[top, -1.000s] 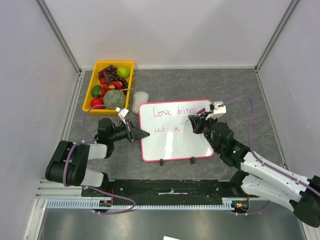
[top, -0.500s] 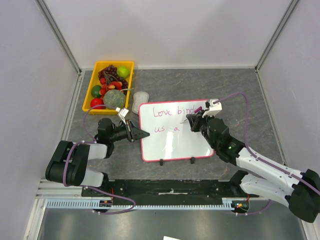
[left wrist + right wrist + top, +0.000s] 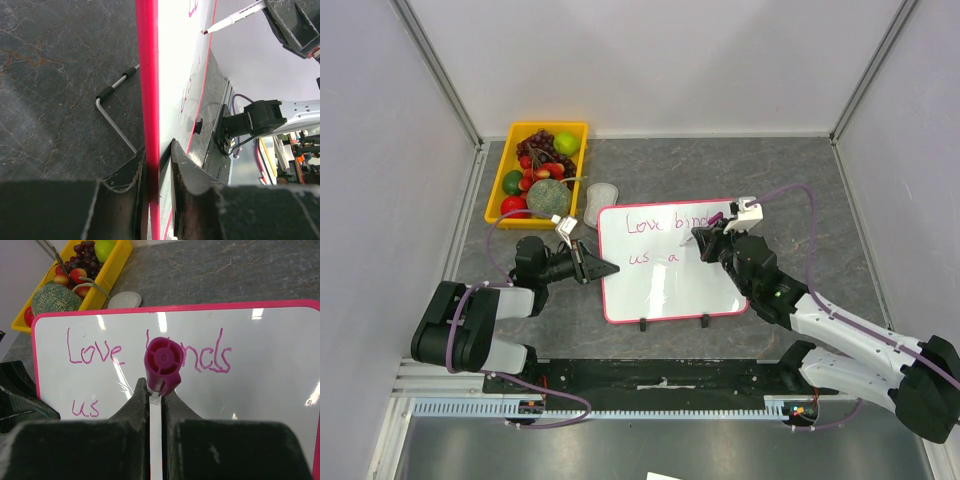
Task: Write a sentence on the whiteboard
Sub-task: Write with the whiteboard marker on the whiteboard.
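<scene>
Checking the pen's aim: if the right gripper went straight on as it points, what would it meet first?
Likely the whiteboard: the marker in the right gripper leads, aimed at bare white below "binds". Whether it touches is unclear.

My top camera looks down from above and behind; both wrist cameras sit close, all three sharing the whiteboard (image 3: 665, 290).

A robotics lab cell: plain grey walls (image 3: 650, 60), aluminium corner posts (image 3: 440, 70), dark stone-patterned table (image 3: 800, 170)
</scene>
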Robot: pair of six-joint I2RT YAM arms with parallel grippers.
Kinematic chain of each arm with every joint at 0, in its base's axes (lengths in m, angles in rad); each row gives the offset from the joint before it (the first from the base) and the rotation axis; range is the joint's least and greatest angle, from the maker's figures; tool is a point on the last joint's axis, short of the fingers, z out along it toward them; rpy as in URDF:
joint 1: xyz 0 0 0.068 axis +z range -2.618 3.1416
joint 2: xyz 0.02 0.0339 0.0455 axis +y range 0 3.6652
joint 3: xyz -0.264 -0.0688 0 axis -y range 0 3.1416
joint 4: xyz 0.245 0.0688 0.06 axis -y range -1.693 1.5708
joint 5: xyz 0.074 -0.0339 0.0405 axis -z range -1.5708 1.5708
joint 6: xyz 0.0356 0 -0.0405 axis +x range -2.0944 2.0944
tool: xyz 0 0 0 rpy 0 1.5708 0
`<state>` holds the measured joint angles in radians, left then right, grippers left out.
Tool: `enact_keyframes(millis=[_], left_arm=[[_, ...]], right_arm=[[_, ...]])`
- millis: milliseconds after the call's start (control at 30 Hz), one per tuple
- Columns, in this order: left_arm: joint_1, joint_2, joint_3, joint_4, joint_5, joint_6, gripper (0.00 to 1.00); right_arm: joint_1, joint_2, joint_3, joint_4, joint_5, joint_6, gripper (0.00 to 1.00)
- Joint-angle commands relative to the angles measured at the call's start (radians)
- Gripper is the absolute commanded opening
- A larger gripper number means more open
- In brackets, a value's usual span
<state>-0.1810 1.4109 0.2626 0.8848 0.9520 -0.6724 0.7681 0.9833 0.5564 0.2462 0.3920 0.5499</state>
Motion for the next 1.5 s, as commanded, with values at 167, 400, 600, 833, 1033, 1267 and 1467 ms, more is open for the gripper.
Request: enact_keyframes(millis=[167,400,600,833,1033,1267,1467], left_arm=[[-0.002,-0.009,-0.002,0.003,-0.032,0.059,0.02],[-0.002,-0.007,-0.002,0.003,-0.03,0.06,0.02],[-0.002,-0.009,-0.002,0.002,-0.032,0.059,0.02],[-0.003,-0.009,-0.002,0.002,-0.032,0.059,0.02],[-0.002,-0.007,-0.002,0.002,-0.03,0.06,0.02],[-0.002,-0.009,-0.002,0.002,-0.03,0.06,0.02],[-0.002,-0.007,-0.002,0.003,-0.033,0.06,0.02]], right_arm=[[-0.006,-0.021,-0.032,0.013,-0.015,0.008,0.0],[-0.007,-0.041,-0.055,-0.005,-0.036,0.012,0.0],[-0.007,-0.049,-0.072,-0.008,-0.058,0.021,0.0],[-0.006,-0.058,-0.096,-0.013,-0.077,0.031,0.0],[-0.006,-0.074,-0.107,-0.027,-0.076,0.031,0.0],[-0.006,-0.086,-0.107,-0.038,-0.065,0.027,0.0],[-0.006,-0.095,-0.092,-0.045,-0.051,0.019,0.0]])
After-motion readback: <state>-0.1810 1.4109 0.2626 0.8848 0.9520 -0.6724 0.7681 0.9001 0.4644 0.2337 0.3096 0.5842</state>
